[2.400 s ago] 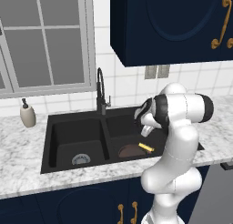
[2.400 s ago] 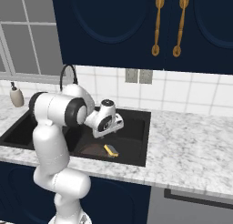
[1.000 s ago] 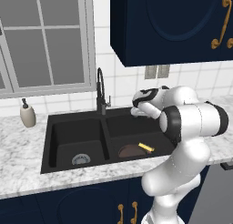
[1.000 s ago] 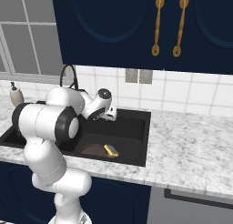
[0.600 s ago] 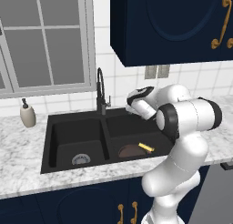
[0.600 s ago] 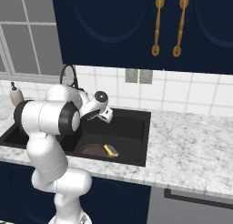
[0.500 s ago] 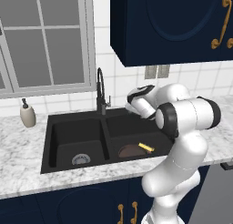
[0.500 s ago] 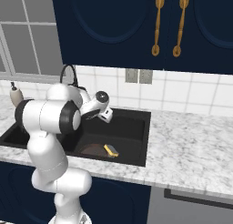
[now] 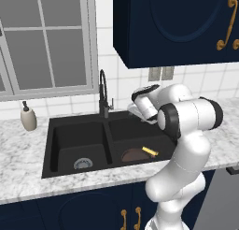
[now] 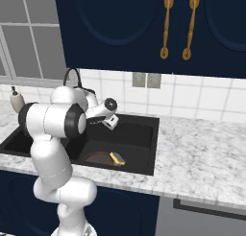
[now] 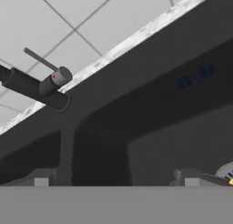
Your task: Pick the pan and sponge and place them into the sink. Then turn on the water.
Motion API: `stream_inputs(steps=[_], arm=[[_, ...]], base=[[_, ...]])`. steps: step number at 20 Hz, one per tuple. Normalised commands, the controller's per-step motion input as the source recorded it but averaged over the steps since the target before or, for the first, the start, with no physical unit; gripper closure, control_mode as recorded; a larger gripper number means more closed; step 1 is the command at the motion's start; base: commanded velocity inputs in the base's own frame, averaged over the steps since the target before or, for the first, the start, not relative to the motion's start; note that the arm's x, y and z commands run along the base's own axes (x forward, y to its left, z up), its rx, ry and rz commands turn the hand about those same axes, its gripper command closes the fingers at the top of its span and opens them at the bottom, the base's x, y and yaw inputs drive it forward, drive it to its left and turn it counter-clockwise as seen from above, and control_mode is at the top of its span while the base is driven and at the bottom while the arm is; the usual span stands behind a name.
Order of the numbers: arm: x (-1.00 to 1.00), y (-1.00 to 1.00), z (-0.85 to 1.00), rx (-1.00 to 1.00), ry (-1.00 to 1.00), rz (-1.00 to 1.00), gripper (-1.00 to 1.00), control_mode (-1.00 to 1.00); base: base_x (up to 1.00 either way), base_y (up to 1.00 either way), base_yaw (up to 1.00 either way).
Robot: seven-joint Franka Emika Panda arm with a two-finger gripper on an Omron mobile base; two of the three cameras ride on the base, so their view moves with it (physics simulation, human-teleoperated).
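**Hand view: claw lines up on the tap**

Pan (image 9: 134,155) and sponge (image 9: 149,151) already lie in the sink's (image 9: 79,126) right basin, so the spread, empty claw (image 9: 132,111) faces the tap's (image 9: 103,92) lever (image 11: 40,59), ready to push.

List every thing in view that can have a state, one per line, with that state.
pan: lying in the sink's right basin.
sponge: in the right basin, at the pan's edge.
sink: left basin holds nothing; no water seen.
faucet: no stream running.
gripper: open, holding nothing, facing the faucet's lever.
upper cabinet doors: shut.
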Motion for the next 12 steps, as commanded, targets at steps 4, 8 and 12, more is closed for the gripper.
stream_inputs(steps=[4,8,12], arm=[[0.14,0.16,0.2,0.04,0.0,0.0,-1.0,-1.0],[0.14,0.18,0.14,0.01,0.0,0.0,-1.0,-1.0],[0.24,0.16,0.11,0.0,0.0,0.0,-1.0,-1.0]], base=[[0.0,0.0,0.0],[0.0,0.0,0.0],[0.0,0.0,0.0]])
